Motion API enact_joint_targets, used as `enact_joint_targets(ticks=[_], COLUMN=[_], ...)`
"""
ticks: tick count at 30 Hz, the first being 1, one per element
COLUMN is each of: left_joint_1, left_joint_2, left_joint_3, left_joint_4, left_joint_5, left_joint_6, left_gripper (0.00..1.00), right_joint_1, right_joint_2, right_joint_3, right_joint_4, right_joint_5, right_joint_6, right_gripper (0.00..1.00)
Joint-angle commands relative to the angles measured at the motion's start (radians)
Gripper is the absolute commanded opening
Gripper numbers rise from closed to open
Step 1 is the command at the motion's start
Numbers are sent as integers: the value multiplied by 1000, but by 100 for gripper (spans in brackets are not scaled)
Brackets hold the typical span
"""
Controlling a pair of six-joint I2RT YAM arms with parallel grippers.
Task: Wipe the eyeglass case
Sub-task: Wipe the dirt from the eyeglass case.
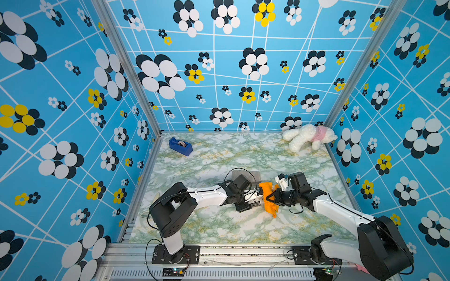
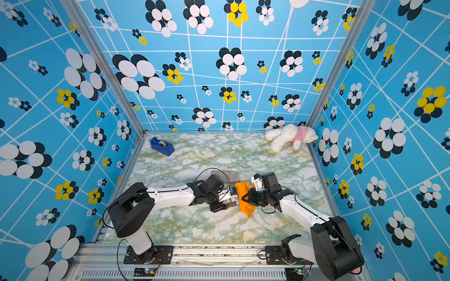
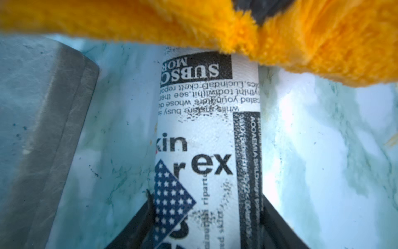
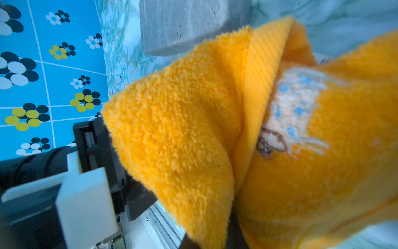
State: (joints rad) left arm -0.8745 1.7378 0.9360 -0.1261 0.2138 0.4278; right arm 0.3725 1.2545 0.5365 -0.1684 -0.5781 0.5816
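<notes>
The eyeglass case (image 1: 257,201) (image 2: 230,200) is a white tube printed like newspaper (image 3: 206,140). It lies near the table's middle, and my left gripper (image 1: 253,200) (image 3: 207,232) is shut on one end, with a black finger on each side. An orange fluffy cloth (image 1: 266,191) (image 2: 243,193) (image 4: 183,129) drapes over the case's other end (image 3: 301,43). My right gripper (image 1: 269,198) (image 4: 215,241) is shut on this cloth from the right. The cloth hides the case's far end.
A flat grey block (image 1: 246,174) (image 3: 53,129) (image 4: 189,23) lies just behind the case. A blue tape dispenser (image 1: 180,146) sits at the back left, and a white plush dog (image 1: 309,137) at the back right. Patterned blue walls enclose three sides.
</notes>
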Motion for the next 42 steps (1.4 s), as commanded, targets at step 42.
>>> enact_joint_targets(ticks=[42], left_joint_1=[-55], left_joint_2=[-28], left_joint_3=[48], left_joint_4=[108], left_joint_5=[-130], left_joint_6=[39], left_gripper=[19], right_joint_1=[-36], right_joint_2=[247], right_joint_3=[170], right_joint_4=[-124], right_joint_5=[-103], right_joint_6=[-72], right_gripper=[0])
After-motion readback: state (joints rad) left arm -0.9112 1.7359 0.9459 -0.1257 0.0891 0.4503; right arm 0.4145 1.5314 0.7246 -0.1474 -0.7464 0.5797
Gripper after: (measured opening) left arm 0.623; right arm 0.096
